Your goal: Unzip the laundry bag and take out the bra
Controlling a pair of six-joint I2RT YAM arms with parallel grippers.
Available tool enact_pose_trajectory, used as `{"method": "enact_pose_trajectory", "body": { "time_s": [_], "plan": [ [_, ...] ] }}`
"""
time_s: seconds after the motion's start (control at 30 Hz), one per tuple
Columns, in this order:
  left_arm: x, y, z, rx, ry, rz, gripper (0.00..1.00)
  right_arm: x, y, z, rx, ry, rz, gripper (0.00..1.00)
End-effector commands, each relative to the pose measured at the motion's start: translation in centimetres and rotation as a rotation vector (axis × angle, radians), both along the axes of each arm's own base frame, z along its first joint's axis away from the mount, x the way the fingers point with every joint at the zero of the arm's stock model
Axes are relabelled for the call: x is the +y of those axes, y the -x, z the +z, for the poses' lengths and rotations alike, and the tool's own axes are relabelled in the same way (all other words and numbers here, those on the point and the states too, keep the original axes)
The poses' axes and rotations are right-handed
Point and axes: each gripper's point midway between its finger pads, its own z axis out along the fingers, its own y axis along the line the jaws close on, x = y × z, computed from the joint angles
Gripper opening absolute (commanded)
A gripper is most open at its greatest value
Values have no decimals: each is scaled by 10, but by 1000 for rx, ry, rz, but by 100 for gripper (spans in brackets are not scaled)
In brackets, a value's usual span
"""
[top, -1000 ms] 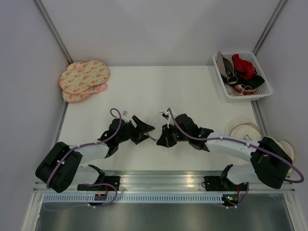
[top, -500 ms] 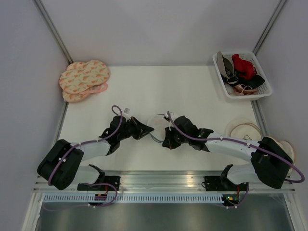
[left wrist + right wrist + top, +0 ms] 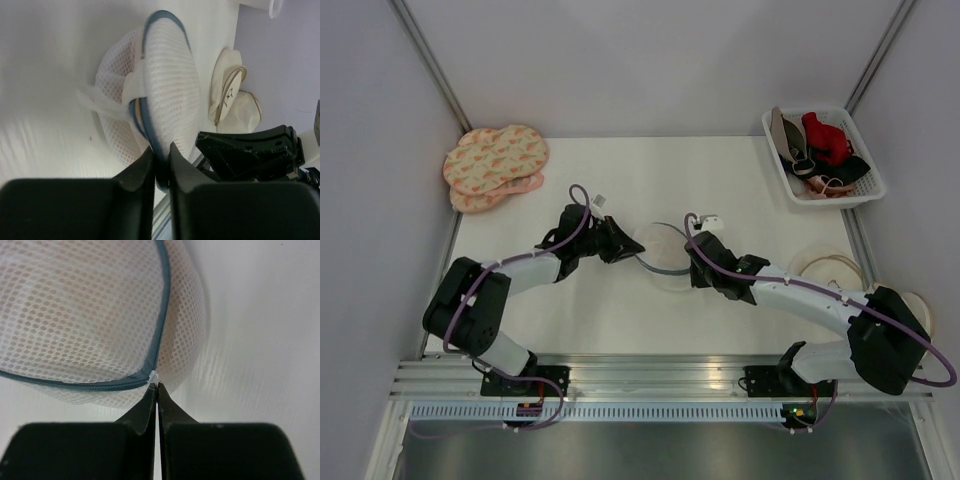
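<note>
Black fingertips of the right gripper point(image 3: 156, 386) are pressed tight together on the small white tab point(image 3: 154, 376) at the end of the dark grey zip point(image 3: 100, 385) — the stretch of zip beside it looks closed. The left gripper point(image 3: 161, 159) has its fingers clamped on the dark rim of the laundry bag point(image 3: 660, 252), at the bag's left side. The bag is tipped up on edge, pinched between the two arms near the middle of the table point(image 3: 620, 180). Through the white mesh a peach tone shows — the bra point(image 3: 85, 310), inside the bag. Farther out, two pink patterned pouches point(image 3: 495, 165) lie at the far left corner. A white basket point(image 3: 840, 198) with red and black garments sits at the far right, and cream round pouches point(image 3: 830, 268) lie off to the near right.
</note>
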Motion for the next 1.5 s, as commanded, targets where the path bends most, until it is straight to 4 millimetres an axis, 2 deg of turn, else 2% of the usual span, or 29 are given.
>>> {"method": "enact_pose_trajectory", "body": {
  "time_s": [0.0, 0.03, 0.07, 0.13, 0.17, 0.2, 0.27, 0.33, 0.37, 0.4, 0.43, 0.47, 0.5, 0.6, 0.77, 0.83, 0.93, 0.97, 1.03, 1.07, 1.17, 1.27, 1.33, 1.37, 1.43, 1.47],
  "plan": [
    [-4, -40, 11, -157, -48, -80, 22, -31, -5, -5, -5, 123, -69, 0],
    [-12, -49, 23, -194, -16, -107, 34, -25, -6, -4, -9, 102, -54, 0],
    [-15, -52, 22, -197, 0, -118, 61, -20, -6, -5, -3, 80, -40, 0],
    [-19, -57, 31, -208, 36, -113, 81, -5, -4, -5, 11, 18, 6, 1],
    [-18, -56, 34, -213, 41, -106, 96, -1, -3, -6, 18, 1, 16, 0],
    [-14, -51, 25, -175, 31, -85, 100, 5, -5, -4, 10, -28, 23, 0],
    [-7, -42, 17, -133, 10, -58, 100, 20, 0, -4, 34, -87, 74, 0],
    [3, -23, 7, -75, 10, -24, 100, 37, 1, 1, 33, -166, 125, 1],
    [4, -15, 6, -61, 24, -17, 100, 56, 13, 4, 73, -241, 217, 0],
    [6, 2, 1, -23, 50, -7, 100, 74, 13, 15, 53, -321, 282, 0],
    [5, 8, 3, -27, 72, -3, 100, 85, 20, 17, 64, -372, 342, 0],
    [5, 13, 3, -21, 88, 2, 100, 107, 43, 30, 117, -491, 491, 0],
    [6, 23, -3, 15, 103, 9, 100, 121, 43, 45, 87, -565, 547, 1],
    [2, 32, 4, 24, 146, 14, 99, 135, 55, 53, 109, -635, 634, 0],
    [-9, 33, 18, 24, 224, 12, 99, 142, 58, 51, 115, -645, 673, 0],
    [-13, 34, 19, 43, 249, 17, 97, 144, 61, 54, 107, -656, 683, 0],
    [-22, 35, 22, 43, 303, -2, 77, 144, 64, 57, 88, -670, 694, 0],
    [-24, 36, 14, 63, 304, -5, 54, 143, 64, 57, 86, -668, 690, 0],
    [-28, 37, 16, 68, 331, -20, 28, 140, 65, 56, 81, -656, 692, 0],
    [-28, 37, 13, 77, 334, -20, 11, 139, 65, 54, 82, -647, 689, 0],
    [-27, 37, 7, 92, 335, -10, 2, 133, 64, 49, 80, -601, 675, 1],
    [-27, 36, 6, 86, 325, -9, 2, 118, 59, 35, 88, -495, 635, 0],
    [-24, 33, 2, 94, 307, 0, 2, 100, 63, 16, 149, -395, 584, 0],
    [-25, 32, 4, 82, 302, -10, 2, 81, 62, -2, 185, -295, 525, 0],
    [-23, 30, 5, 74, 293, -10, 2, 62, 58, -15, 211, -188, 450, 0],
    [-24, 28, 5, 68, 279, -20, 2, 35, 52, -29, 221, -59, 350, 0]
  ]
}}
